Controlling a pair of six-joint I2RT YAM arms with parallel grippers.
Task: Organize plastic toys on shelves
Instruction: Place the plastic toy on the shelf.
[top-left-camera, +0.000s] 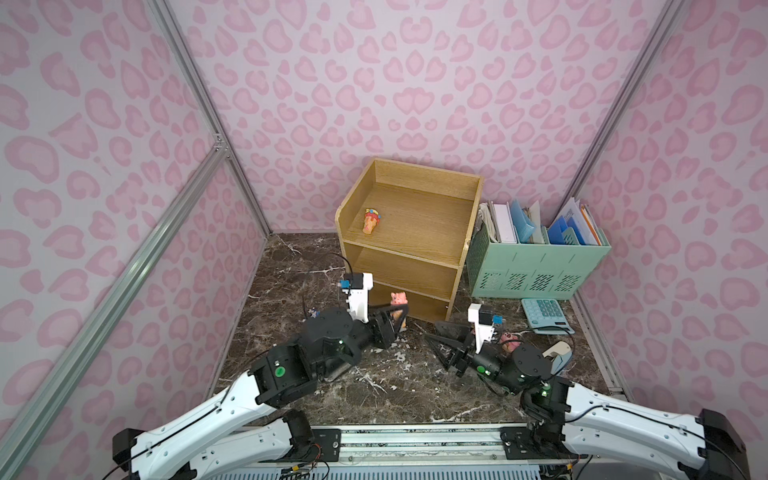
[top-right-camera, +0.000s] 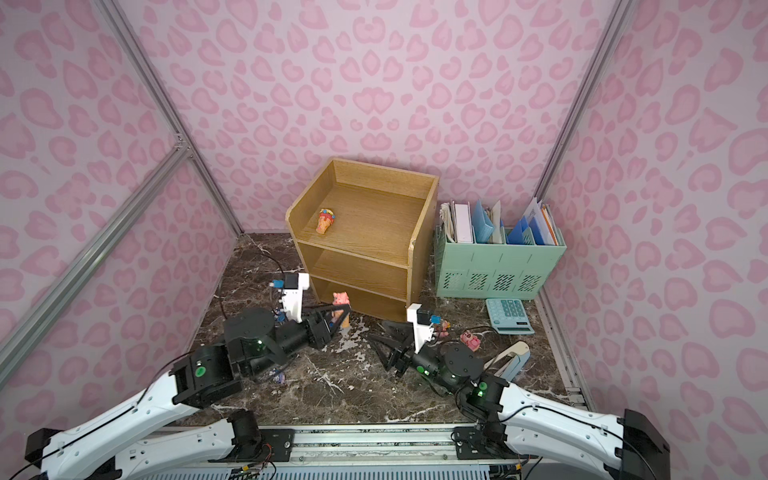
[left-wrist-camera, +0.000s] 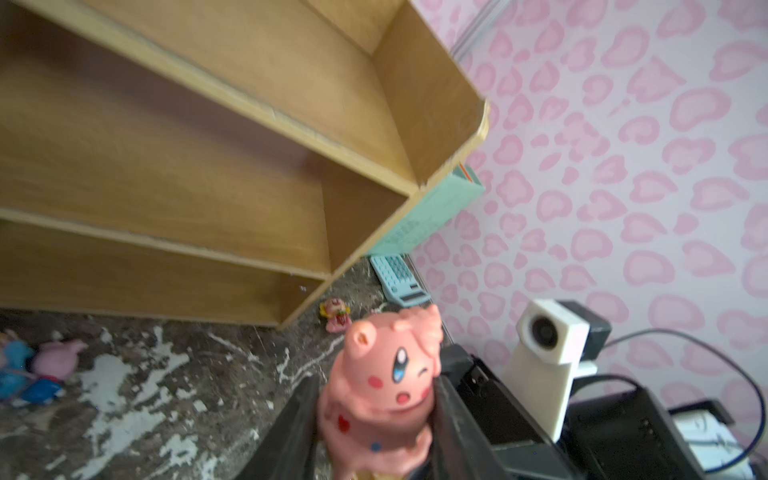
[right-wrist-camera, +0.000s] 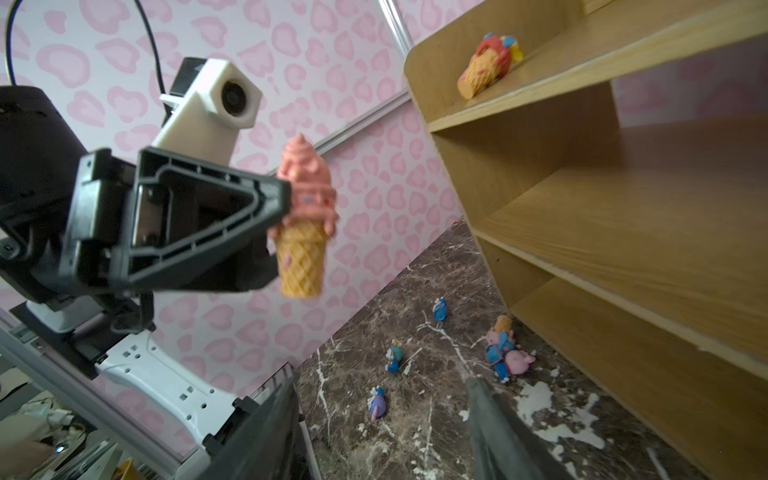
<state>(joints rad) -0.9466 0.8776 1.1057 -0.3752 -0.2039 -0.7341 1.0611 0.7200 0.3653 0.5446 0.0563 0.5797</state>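
Observation:
My left gripper (top-left-camera: 400, 314) (left-wrist-camera: 374, 411) is shut on a plastic toy (left-wrist-camera: 386, 386), an orange ice-cream cone with a pink character top (right-wrist-camera: 305, 224). It holds the toy upright, off the floor, in front of the lowest tier of the shelves (top-left-camera: 415, 249) (top-right-camera: 365, 249). Another cone toy (top-left-camera: 371, 221) (top-right-camera: 325, 221) lies on its side on the top tier. My right gripper (top-left-camera: 434, 334) (right-wrist-camera: 382, 395) is open and empty, high over the marble floor to the right of the left gripper. Several small blue, purple and pink toys (right-wrist-camera: 505, 353) lie on the floor by the shelves.
A mint green file organizer (top-left-camera: 540, 266) with papers stands right of the shelves, with a mint calculator (top-left-camera: 544, 313) in front of it. A pink toy (top-right-camera: 471, 340) and a white-blue stapler-like object (top-left-camera: 559, 355) lie by my right arm. Pink patterned walls enclose the floor.

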